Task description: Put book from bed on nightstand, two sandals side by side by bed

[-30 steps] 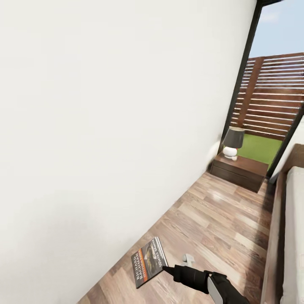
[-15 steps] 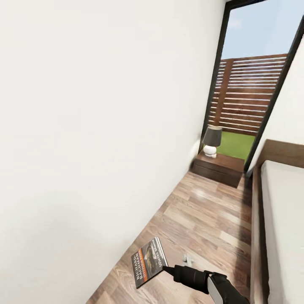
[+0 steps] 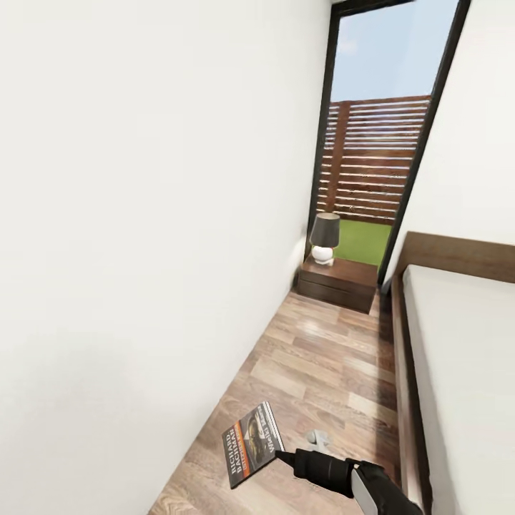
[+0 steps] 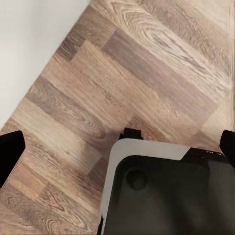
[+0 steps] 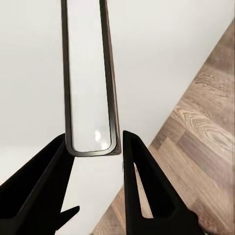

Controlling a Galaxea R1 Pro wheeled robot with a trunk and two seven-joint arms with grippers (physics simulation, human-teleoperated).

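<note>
Now the view has swung toward the nightstand point(image 3: 337, 282) and bed point(image 3: 458, 336), the right gripper point(image 5: 93, 147) clamping the book point(image 3: 250, 442), left fingers spread wide.

I see a brown wood-plank floor point(image 3: 336, 357) with a soft shine in the middle of the frame. The plain white wall point(image 3: 143, 214) at left looks smooth and matt. The thin paper book with a dark glossy cover point(image 3: 250, 443) sits low. My black plastic right gripper point(image 5: 93, 196) looks matt. The dark wood nightstand point(image 3: 337, 283) shines a little.
</note>
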